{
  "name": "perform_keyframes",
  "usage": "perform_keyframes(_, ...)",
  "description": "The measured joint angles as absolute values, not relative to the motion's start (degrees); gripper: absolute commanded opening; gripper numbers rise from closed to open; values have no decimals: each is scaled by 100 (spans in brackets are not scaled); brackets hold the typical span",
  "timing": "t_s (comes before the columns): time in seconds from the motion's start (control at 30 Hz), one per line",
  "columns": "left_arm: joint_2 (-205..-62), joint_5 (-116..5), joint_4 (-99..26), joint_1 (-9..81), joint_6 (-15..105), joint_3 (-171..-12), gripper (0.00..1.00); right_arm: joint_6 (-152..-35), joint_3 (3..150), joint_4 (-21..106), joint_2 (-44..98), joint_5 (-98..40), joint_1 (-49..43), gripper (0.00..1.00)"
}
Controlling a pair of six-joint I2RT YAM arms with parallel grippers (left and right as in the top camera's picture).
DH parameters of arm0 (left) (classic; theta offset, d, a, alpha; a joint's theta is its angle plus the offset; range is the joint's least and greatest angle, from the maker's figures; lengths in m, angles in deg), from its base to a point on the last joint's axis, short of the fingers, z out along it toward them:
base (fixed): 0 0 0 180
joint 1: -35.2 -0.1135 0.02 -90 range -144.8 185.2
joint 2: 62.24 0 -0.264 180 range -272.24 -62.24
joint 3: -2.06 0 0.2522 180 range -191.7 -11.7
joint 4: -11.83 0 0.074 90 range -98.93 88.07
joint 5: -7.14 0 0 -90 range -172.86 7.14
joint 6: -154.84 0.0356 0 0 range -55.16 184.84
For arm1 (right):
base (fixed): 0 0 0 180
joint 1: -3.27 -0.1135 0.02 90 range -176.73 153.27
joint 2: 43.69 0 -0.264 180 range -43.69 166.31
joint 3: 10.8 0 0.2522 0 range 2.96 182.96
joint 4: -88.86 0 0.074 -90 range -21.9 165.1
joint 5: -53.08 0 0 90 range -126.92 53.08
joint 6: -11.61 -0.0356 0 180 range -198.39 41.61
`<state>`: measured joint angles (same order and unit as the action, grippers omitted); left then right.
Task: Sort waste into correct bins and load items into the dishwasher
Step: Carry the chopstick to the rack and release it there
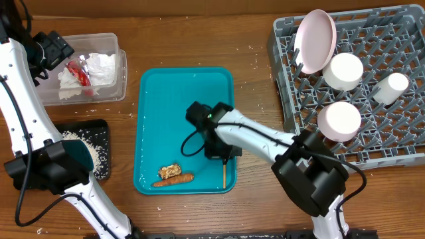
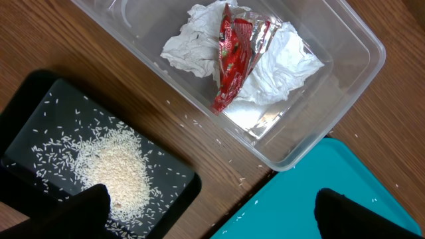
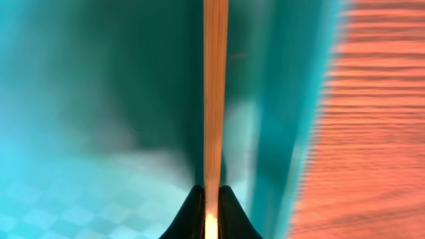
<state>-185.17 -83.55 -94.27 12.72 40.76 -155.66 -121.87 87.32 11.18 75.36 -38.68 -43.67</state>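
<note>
My right gripper point(image 1: 221, 151) is over the teal tray point(image 1: 159, 93), shut on the thin wooden stick point(image 1: 224, 174). In the right wrist view the stick point(image 3: 214, 99) runs straight out from between the closed jaws point(image 3: 211, 194). A carrot piece point(image 1: 174, 179) and a brown lump point(image 1: 169, 170) lie at the tray's front. My left gripper point(image 1: 54, 46) is open and empty, high by the clear tub point(image 1: 109, 41). The tub point(image 2: 345, 40) holds the white napkin point(image 2: 279, 73) and red wrapper point(image 2: 229, 56). The black tray point(image 2: 40, 99) holds rice point(image 2: 113, 166).
The grey dish rack point(image 1: 405, 149) at the right holds a pinkish plate point(image 1: 315, 40), a white bowl point(image 1: 342, 71), a small cup point(image 1: 390, 87) and another round white dish point(image 1: 339, 121). Stray rice grains lie on the wooden table around the trays.
</note>
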Motion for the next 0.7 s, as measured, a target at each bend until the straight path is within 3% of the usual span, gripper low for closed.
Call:
perform_keyframes(0.27, -18517, -8355, -9427, 1272, 4076, -15566, 100, -11931, 10353, -219, 7610, -3831, -3407, 4)
perform_keyframes(0.53, -18517, -8353, -9425, 1272, 4076, -15566, 100, -10386, 12174, -991, 7450, -3487, -2013, 4)
perform_keyframes(0.7, -18517, -8353, -9423, 1272, 4076, -15566, 100, -9475, 12578, -978, 7280, -3439, -924, 4)
